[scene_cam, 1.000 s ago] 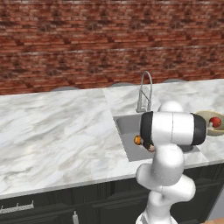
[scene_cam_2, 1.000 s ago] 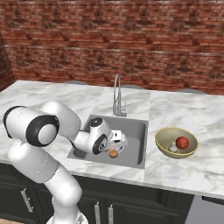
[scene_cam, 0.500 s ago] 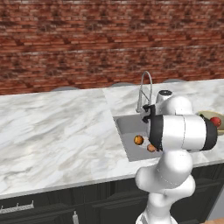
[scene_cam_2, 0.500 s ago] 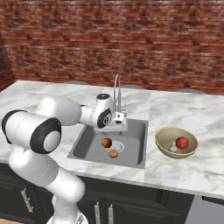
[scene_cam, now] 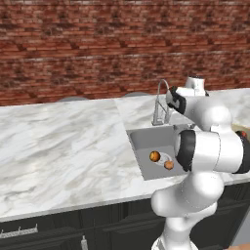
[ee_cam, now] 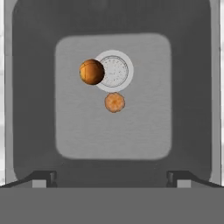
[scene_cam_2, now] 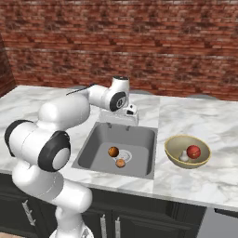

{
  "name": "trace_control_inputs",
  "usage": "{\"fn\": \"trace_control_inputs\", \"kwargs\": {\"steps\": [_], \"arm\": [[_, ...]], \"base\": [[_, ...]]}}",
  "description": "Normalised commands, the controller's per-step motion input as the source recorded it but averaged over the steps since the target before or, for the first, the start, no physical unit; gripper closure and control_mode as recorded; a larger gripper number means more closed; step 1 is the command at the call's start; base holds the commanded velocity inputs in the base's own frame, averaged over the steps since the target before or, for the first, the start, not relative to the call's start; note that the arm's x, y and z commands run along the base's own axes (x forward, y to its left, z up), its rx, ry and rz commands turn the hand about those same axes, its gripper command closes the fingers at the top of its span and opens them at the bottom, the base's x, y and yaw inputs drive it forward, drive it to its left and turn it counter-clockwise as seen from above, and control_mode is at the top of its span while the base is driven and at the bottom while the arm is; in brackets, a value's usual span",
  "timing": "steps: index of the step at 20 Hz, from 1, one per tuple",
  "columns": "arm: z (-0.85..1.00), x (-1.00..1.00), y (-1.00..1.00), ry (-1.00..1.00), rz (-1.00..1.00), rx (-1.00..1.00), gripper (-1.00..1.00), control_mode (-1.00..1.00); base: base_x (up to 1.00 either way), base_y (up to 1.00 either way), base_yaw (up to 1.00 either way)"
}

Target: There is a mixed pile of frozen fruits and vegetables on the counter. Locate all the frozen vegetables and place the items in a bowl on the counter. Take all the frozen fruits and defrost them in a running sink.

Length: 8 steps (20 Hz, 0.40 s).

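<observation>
The robot's dark two-finger tool point(ee_cam: 112, 176) sits at the bottom of the hand view with its two tips far apart and nothing between them. It looks straight down into the grey steel sink point(ee_cam: 35, 109).

In the sink lie the two frozen fruits. The bigger orange ball with dark marks point(ee_cam: 92, 72) is in the upper middle of the hand view, touching the edge of the round drain point(ee_cam: 114, 71). The smaller brownish-orange ball point(ee_cam: 114, 102) lies just below the drain. In the right base view the tool is near the middle of the frame, up by the back edge of the sink where the tall shiny faucet point(scene_cam: 160, 100) stands.

The wide tan-gold bowl point(scene_cam_2: 173, 151) rests on the white marble countertop point(scene_cam_2: 186, 116), at the right of that view. Inside it are the shiny red ball point(scene_cam_2: 194, 151) and the tiny pale mushroom point(scene_cam_2: 184, 156).

The fruit balls look hard, smooth and slippery, so they could roll away. They look light. I think the best hold is across the widest part. The faucet handle, stiff metal, probably needs a firm push.

A second ago the tool was low inside the sink. Now it is higher and farther back, and both balls can be seen.
</observation>
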Motion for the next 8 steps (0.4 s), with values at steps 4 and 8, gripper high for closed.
{"fn": "trace_control_inputs", "kwargs": {"steps": [4,8], "arm": [[1.0,-0.46,0.02,-0.03,-0.08,0.13,-1.0,-1.0],[0.95,-0.55,0.1,-0.16,-0.06,0.06,-1.0,-1.0]], "base": [[0.0,0.0,0.0],[0.0,0.0,0.0]]}}
